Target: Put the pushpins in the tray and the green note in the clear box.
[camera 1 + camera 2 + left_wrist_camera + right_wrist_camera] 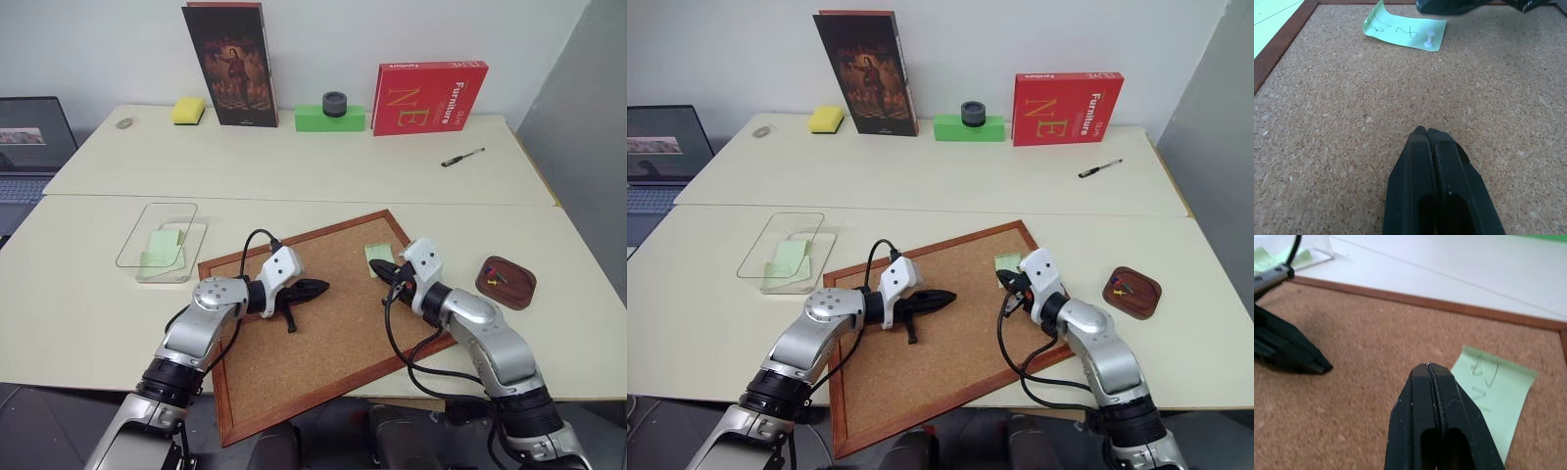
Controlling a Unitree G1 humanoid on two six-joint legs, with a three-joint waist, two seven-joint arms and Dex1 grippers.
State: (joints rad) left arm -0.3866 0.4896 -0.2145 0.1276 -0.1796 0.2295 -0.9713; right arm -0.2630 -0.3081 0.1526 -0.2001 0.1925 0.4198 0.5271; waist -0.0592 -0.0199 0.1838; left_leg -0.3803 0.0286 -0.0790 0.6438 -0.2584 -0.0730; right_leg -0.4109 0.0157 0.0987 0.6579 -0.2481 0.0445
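Both tools, left [1426,133] and right [1428,368], hover closed and empty, the right at the green note, the left over open corkboard [323,343]; the note [1403,30], seemingly pinned, lies near its far edge.

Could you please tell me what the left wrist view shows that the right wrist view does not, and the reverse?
Left wrist view: a white pushpin standing in the green note. Right wrist view: a corner of the clear box with green paper inside, beyond the board's frame. Both: the corkboard, the handwritten note, and the shut left gripper and right gripper.
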